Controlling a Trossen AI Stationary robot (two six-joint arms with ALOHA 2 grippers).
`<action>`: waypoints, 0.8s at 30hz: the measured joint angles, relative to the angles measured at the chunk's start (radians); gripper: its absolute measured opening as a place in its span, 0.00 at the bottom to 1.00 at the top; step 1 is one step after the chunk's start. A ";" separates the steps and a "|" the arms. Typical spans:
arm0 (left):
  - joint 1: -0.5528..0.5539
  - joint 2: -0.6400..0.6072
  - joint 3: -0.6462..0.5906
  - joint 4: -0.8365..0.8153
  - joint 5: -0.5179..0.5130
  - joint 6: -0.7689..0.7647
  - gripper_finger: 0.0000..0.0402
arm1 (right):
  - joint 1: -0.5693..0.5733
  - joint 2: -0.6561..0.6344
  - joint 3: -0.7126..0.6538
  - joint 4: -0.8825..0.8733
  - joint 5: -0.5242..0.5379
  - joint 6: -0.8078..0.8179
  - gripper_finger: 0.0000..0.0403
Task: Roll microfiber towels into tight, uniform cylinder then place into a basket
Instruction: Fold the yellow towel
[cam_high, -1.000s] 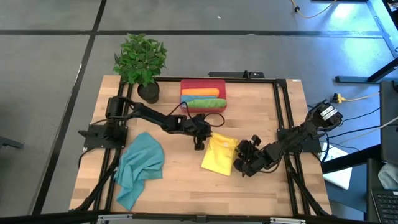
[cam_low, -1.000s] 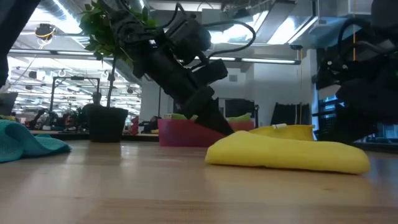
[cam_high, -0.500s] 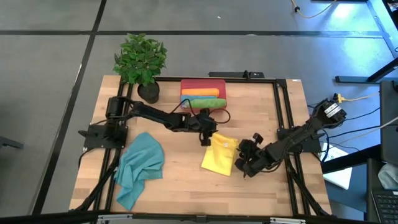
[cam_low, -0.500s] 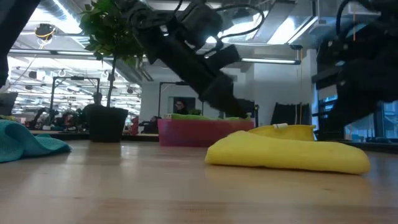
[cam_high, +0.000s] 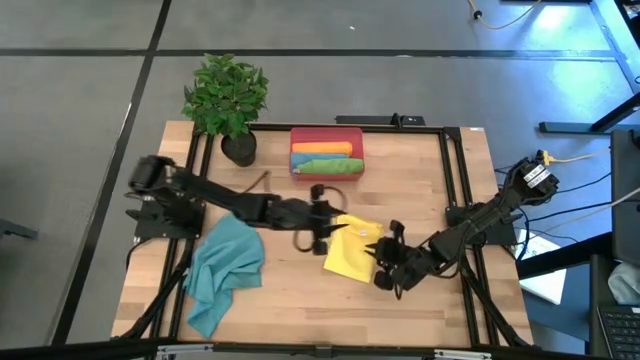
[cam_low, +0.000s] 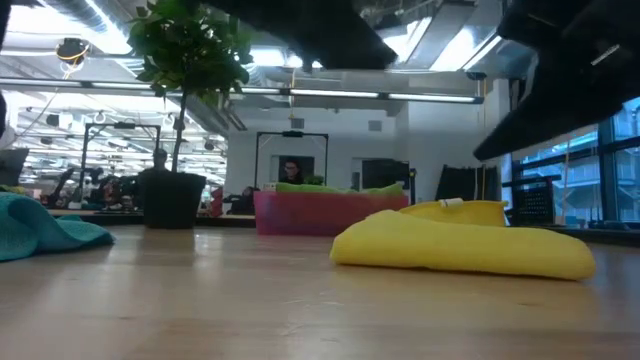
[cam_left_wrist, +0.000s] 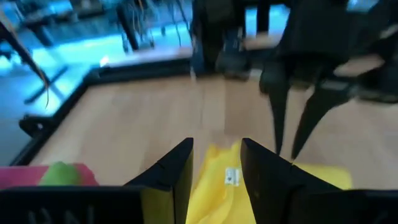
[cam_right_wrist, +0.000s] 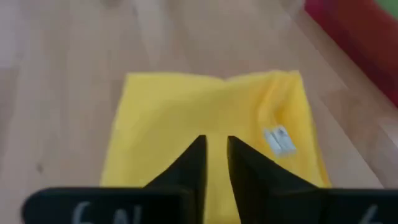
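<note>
1. High view shows the wooden table (cam_high: 420, 180) with a black frame round it; both dark arms reach in toward the middle.
2. Far left on the table stands a potted plant (cam_high: 226, 97); right of it, at the far edge, sits the red-pink basket (cam_high: 326, 134) with an orange roll and a green roll inside.
3. Near left lies a crumpled teal towel (cam_high: 222, 268), well apart from both grippers.
4. Middle of the table holds the yellow towel (cam_high: 353, 251), folded flat, a small white tag on top; nothing grips it.
5. Left gripper (cam_high: 318, 228) hangs at the towel's far-left corner; its wrist view shows the fingers (cam_left_wrist: 171, 177) parted, with yellow cloth seen between them.
6. Right gripper (cam_high: 385, 268) sits at the towel's near-right edge; its fingers (cam_right_wrist: 193, 163) stand close together with a narrow gap, empty.
</note>
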 joint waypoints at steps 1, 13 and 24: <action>-0.003 -0.035 -0.046 0.051 0.000 -0.001 0.31 | -0.007 0.000 -0.002 0.024 0.000 -0.016 0.15; -0.038 0.063 -0.358 0.526 0.148 -0.177 0.31 | -0.251 0.085 -0.010 0.311 -0.265 -0.217 0.02; -0.036 0.269 -0.240 0.516 0.419 -0.074 0.31 | -0.419 0.202 -0.010 0.374 -0.331 -0.261 0.02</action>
